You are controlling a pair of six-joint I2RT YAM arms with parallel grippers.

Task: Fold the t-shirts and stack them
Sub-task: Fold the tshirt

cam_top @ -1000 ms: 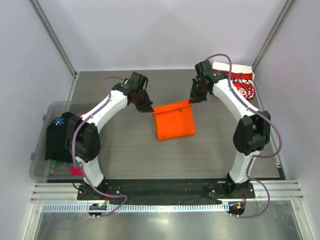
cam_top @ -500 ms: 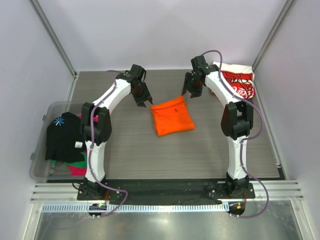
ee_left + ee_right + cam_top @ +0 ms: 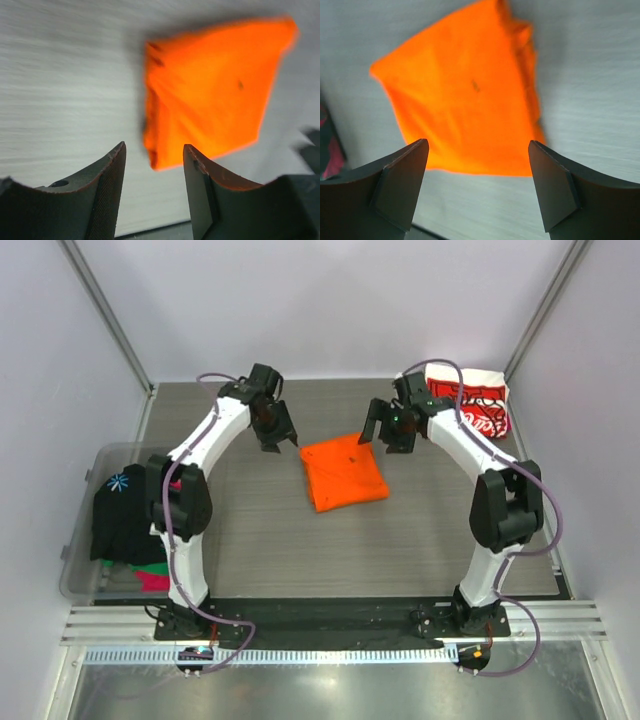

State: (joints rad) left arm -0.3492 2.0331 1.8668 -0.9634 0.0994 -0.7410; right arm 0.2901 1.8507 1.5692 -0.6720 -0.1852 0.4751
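Observation:
A plain orange t-shirt (image 3: 343,472) lies folded into a rough square on the middle of the grey table. My left gripper (image 3: 281,441) hovers open just off its back left corner, not touching it. My right gripper (image 3: 385,439) hovers open off its back right corner, jaws wide. In the left wrist view the orange t-shirt (image 3: 215,85) lies beyond the open, empty gripper (image 3: 154,150). The right wrist view shows the shirt (image 3: 465,100) flat below the wide-open gripper (image 3: 477,145). A folded red-and-white t-shirt (image 3: 478,405) with white script rests at the back right corner.
A clear plastic bin (image 3: 78,550) stands off the table's left edge. It holds a black t-shirt (image 3: 125,515) with a blue star print on top of pink and green cloth (image 3: 150,578). White walls close in the back and sides.
Both grippers were shut on the orange shirt's far corners and have let go and opened. The shirt has settled flat, and both arms have drawn back slightly.

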